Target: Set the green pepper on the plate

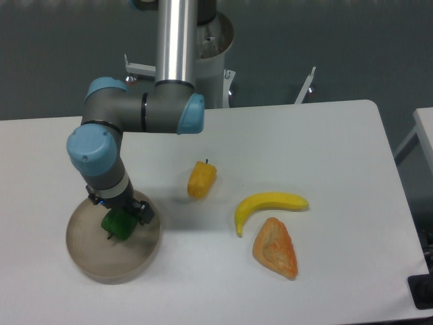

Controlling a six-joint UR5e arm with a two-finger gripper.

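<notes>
Camera view, fixed, looking down on the table [325, 135]. Green pepper [117, 224] sits over the plate [88, 254], inside the rim, toward the plate's upper right part. Whether it rests on the plate surface or hangs just above it cannot be told from this angle.

Tool [120, 215] is directly over the pepper, mostly hidden under the wrist; the fingers have let go of the pepper.

Handling judgement: pepper looks like a small, light, hard toy with a glossy, lumpy skin, likely slippery under flat pads. Best hold would be across the widest part of the body, not the short dark stem. Rounded base, so it may roll or tip now that it is freed.

Arm pose: upright column at rear, forearm running left, blue elbow joint, wrist pointing steeply down at the plate.

Also on the table: yellow-orange pepper [201, 179], banana [268, 205], orange wedge-shaped piece [276, 248], all well apart from the plate.
</notes>
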